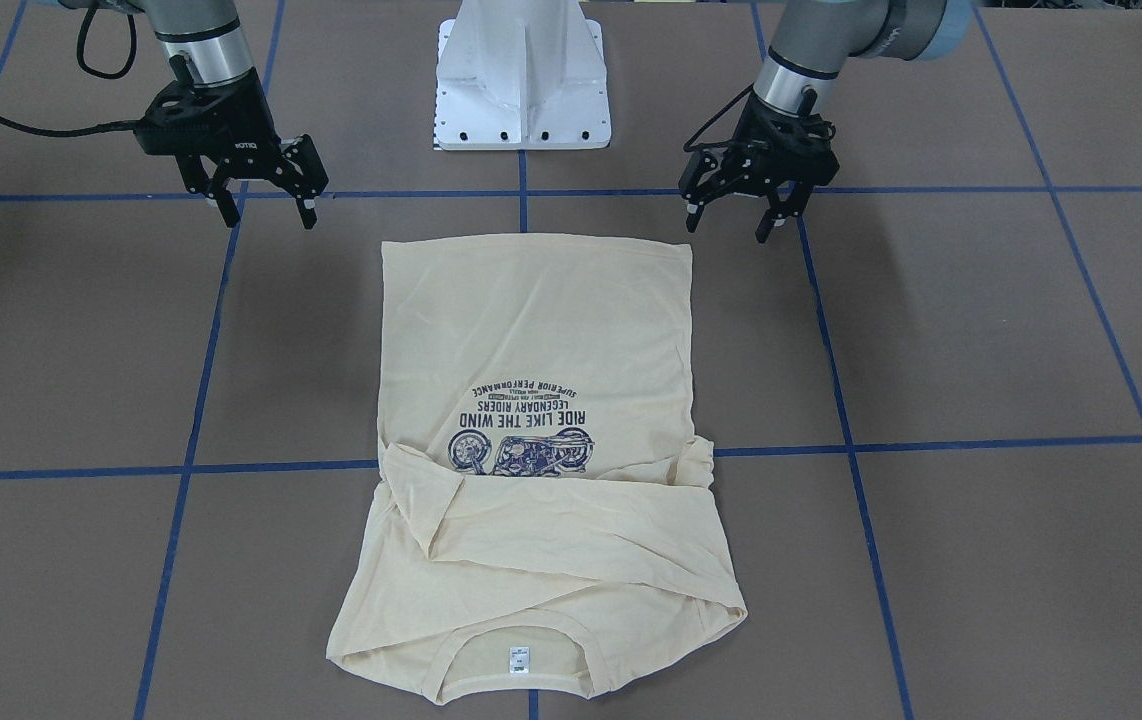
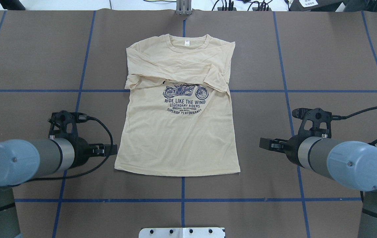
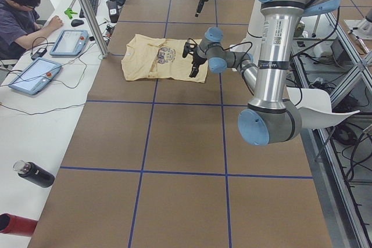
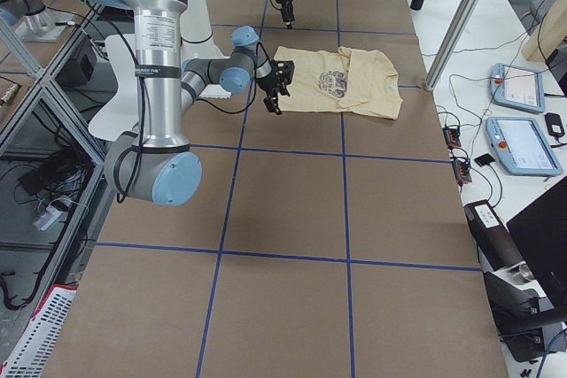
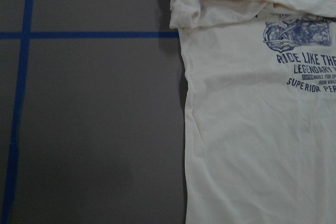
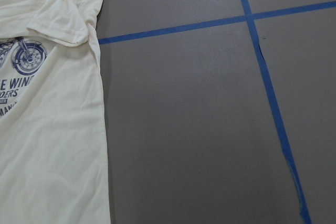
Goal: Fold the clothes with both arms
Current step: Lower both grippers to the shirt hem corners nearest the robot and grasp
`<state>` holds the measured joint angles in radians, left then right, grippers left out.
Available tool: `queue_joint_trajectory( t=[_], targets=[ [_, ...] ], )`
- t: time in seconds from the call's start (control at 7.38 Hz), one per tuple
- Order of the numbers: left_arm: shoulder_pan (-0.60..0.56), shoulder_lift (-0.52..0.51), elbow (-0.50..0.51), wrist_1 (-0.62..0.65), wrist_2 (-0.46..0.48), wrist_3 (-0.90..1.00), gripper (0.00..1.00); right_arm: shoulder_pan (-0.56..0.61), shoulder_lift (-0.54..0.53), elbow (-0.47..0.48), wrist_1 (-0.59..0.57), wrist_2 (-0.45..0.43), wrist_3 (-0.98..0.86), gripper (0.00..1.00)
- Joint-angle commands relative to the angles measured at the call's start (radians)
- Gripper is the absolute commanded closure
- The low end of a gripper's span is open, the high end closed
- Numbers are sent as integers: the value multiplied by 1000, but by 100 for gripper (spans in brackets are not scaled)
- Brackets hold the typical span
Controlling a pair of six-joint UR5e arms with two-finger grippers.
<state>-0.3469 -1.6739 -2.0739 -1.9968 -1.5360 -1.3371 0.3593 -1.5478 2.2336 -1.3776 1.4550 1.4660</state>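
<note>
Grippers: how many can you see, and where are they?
2. The left gripper hangs open off one hem corner of the T-shirt, the right gripper open off the other; neither touches it.

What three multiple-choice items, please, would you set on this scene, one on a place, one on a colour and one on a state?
1. Where do the T-shirt's sleeves lie?
A. Spread out to both sides
B. Folded across the chest
C. Tucked under the hem

2. What colour are the tape lines on the table?
A. Red
B. Yellow
C. Blue

3. What state are the left gripper and right gripper in?
A. Both open, holding nothing
B. Both shut on the hem
C. One open, one shut on a sleeve

Answers:
1 B: the sleeves cross the shirt, overlapping the top of the motorcycle print.
2 C: the grid lines are blue.
3 A: each gripper's fingers stand apart, clear of the fabric.
</note>
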Motion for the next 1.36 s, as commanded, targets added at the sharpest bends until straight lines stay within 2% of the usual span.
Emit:
queue_joint_trajectory(
  t=[0.0,0.27,0.68,1.08,1.22],
  targets=[
    [71,-4,43,-5,34,-62,4,-20,23,-6,-6,-33,17,0],
    [71,-42,80,-5,33,-60,36,-25,32,-8,-6,-39,17,0],
    [71,-98,148,-5,20,-50,41,-31,41,-11,-6,-41,17,0],
    [71,-93,152,1,19,-27,51,-37,46,-18,-6,-51,17,0],
    [71,-89,150,3,19,-25,51,-39,46,-18,-6,-53,17,0]
  ],
)
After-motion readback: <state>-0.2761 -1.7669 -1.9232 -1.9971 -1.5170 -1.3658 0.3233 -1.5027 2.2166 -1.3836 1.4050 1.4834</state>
